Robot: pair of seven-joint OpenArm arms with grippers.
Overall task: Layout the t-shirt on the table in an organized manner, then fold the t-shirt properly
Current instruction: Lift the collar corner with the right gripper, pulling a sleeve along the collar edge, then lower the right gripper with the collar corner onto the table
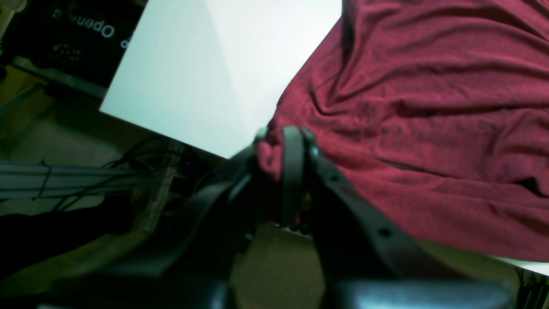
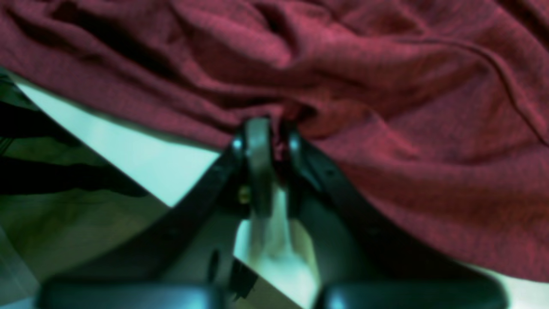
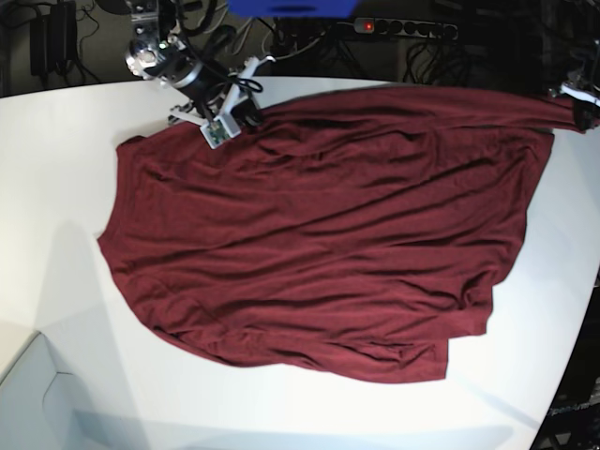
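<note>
A smooth white table (image 3: 56,169) with a curved edge fills the base view, its matte surface bare around a single garment. Across its middle lies the t-shirt (image 3: 319,234), a thin, dark maroon knit spread mostly flat but rippled with soft diagonal creases (one lower corner is doubled over on itself). Its far edge runs along the table's back rim, and one end stretches to the table's edge at that view's right side. There the left gripper (image 1: 296,141), black and ribbed, is clenched on a bunched fold of the t-shirt just past the table's corner. The right gripper (image 2: 268,135), with slim black fingers, is pinched tight on the shirt's gathered edge, the cloth puckering at the tips.
</note>
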